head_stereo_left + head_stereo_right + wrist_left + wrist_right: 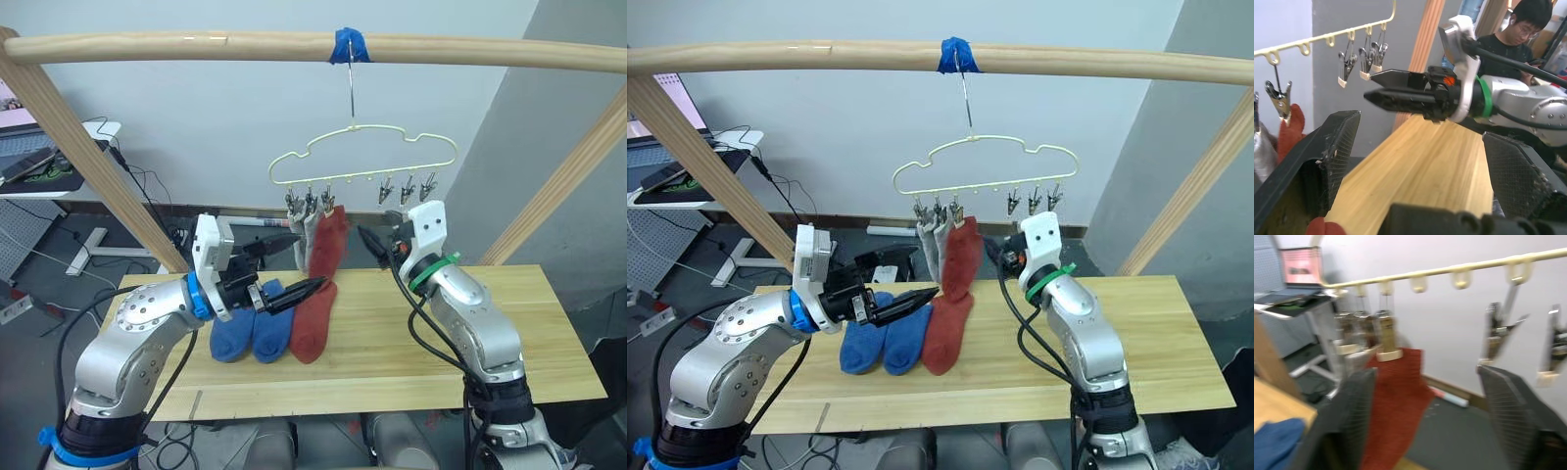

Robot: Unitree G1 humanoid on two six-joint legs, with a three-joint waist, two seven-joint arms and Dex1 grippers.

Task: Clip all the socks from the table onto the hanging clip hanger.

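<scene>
From the head camera, a pale yellow clip hanger [364, 157] hangs from a wooden pole [313, 47]; two grey socks [303, 240] and one red sock [329, 243] are already clipped. Two blue socks [253, 328] and a second red sock [313, 321] lie on the table [509, 333]. The left gripper [306, 287] hovers over them, its finger gap unclear here. In the left wrist view its fingers [1332, 147] are spread, empty. In the right wrist view the right gripper [1425, 416] is spread near the free clips [1498, 335]. Best lower squarely onto the red sock's cuff.

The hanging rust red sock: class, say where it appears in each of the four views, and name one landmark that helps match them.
Left eye view: hanging red sock, centre, under the clip hanger.
Right eye view: centre, above the table.
Left wrist view: a red sliver at the left edge, behind a claw finger.
Right wrist view: centre-left, seen between the claw fingers.
Shared landmark: the clip hanger's pale yellow wire.
</scene>
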